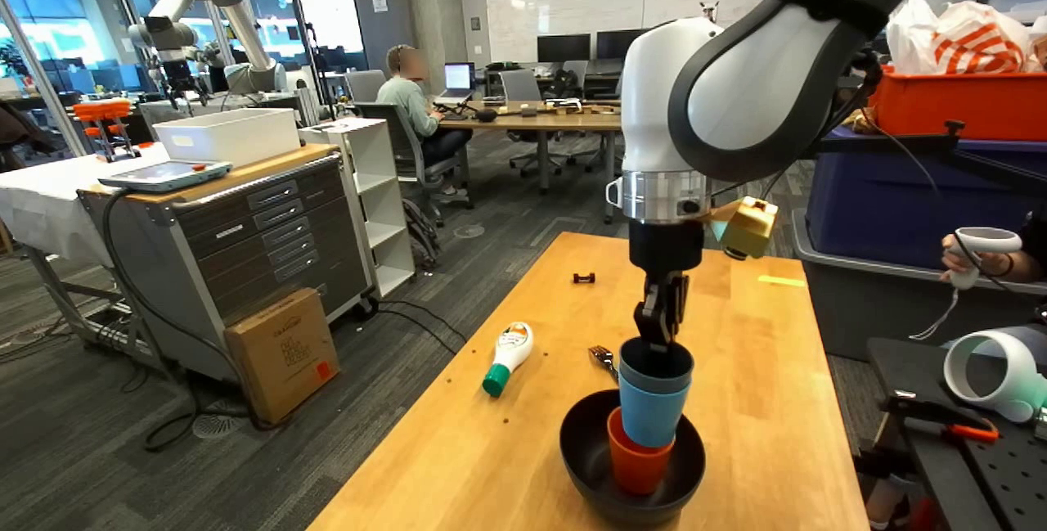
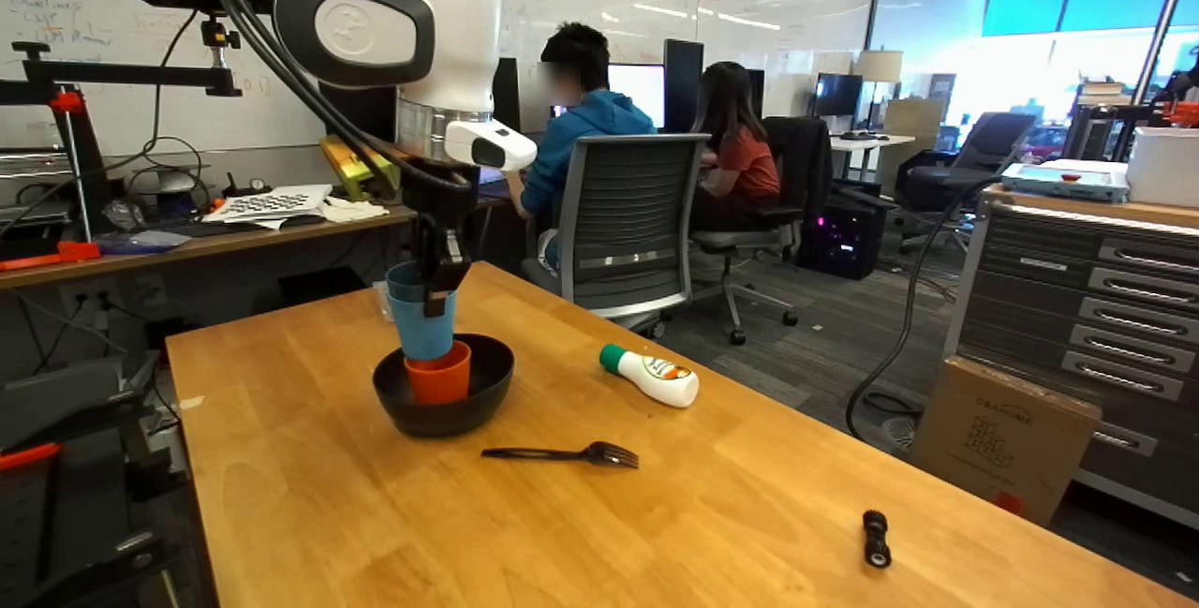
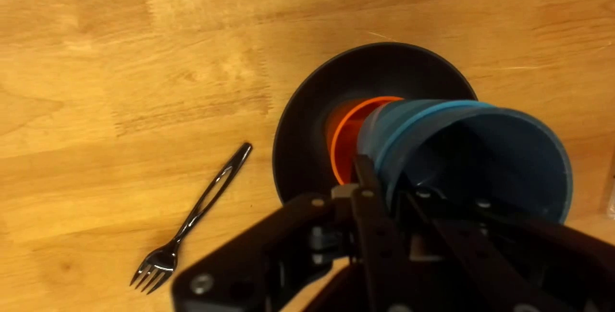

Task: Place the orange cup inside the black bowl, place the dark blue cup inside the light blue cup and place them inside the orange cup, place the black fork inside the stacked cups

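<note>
Since the pincer (image 3: 384,176) grips the dark blue cup (image 3: 504,158) inside the light blue cup (image 1: 650,418), nesting them in the orange cup (image 1: 640,465) seems underway near the table's end edge (image 2: 272,322). Next, probably: lower straight, release

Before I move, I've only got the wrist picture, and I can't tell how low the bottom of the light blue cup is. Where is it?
Observer: Both exterior views show the bottom of the light blue cup right at the mouth of the orange cup; whether it has dipped inside, I can't tell.
Operator: Cool! Is there other stuff lying around that I can't see?
Observer: Yes, a white bottle with a green cap, on its side.
Operator: Ooh, anything else?
Observer: A small dark dumbbell-shaped thing, farther from the black bowl than the bottle is.
</note>
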### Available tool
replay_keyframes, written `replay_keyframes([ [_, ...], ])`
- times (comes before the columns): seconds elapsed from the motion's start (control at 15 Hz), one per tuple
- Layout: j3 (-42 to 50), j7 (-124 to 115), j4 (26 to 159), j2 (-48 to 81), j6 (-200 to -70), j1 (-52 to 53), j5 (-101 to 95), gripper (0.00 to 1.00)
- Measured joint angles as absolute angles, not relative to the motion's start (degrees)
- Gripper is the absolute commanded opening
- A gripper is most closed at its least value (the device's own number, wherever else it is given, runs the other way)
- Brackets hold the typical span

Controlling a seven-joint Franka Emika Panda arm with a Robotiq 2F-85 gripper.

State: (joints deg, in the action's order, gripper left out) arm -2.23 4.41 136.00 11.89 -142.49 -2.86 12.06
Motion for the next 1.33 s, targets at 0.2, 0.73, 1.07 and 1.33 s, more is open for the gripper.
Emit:
replay_keyframes([
  [0.2, -1.7, 4.2, 136.1, 12.6, -143.6, -2.9, 11.2, 0.32],
  [0.73, -1.1, 3.8, 136.1, 13.5, -144.5, -2.9, 10.3, 0.85],
  [1.07, -1.1, 3.1, 136.0, 13.5, -145.3, -2.9, 10.3, 1.00],
  [1.33, 0.6, -0.2, 135.8, 13.5, -149.9, -3.0, 10.3, 1.00],
])
